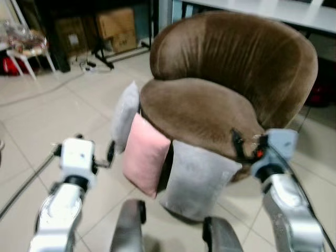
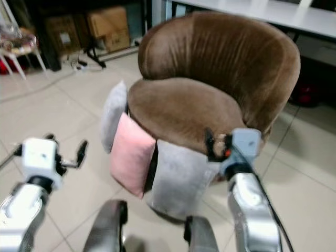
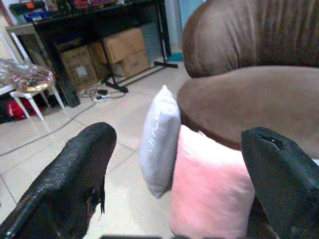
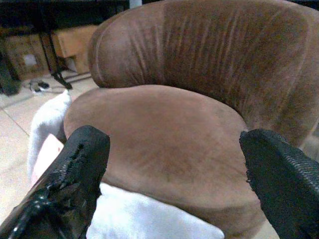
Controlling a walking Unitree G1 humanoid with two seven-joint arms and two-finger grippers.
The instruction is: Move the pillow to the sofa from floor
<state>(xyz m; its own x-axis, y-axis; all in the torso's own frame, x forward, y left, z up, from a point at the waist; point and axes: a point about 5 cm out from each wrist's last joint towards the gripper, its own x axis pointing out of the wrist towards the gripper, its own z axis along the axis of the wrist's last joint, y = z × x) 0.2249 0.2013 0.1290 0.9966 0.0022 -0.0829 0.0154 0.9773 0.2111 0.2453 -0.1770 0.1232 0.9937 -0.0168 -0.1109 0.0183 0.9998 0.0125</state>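
Note:
Three pillows stand on the tiled floor, leaning against the front of a round brown sofa chair (image 1: 210, 105). They are a pale grey pillow (image 1: 126, 115) on the left, a pink pillow (image 1: 144, 155) in the middle and a larger grey pillow (image 1: 197, 178) on the right. My left gripper (image 1: 83, 149) is open over the floor, left of the pink pillow and apart from it. In the left wrist view the pink pillow (image 3: 212, 189) sits between the spread fingers (image 3: 75, 184). My right gripper (image 1: 262, 144) is open at the seat's front right edge, above the large grey pillow, holding nothing.
Cardboard boxes (image 1: 115, 29) sit under a dark table at the back left, with cables (image 1: 84, 65) on the floor before them. A white stool (image 1: 26, 47) stands far left. A white desk (image 1: 273, 10) runs behind the sofa. Open tiled floor (image 1: 42, 115) lies to the left.

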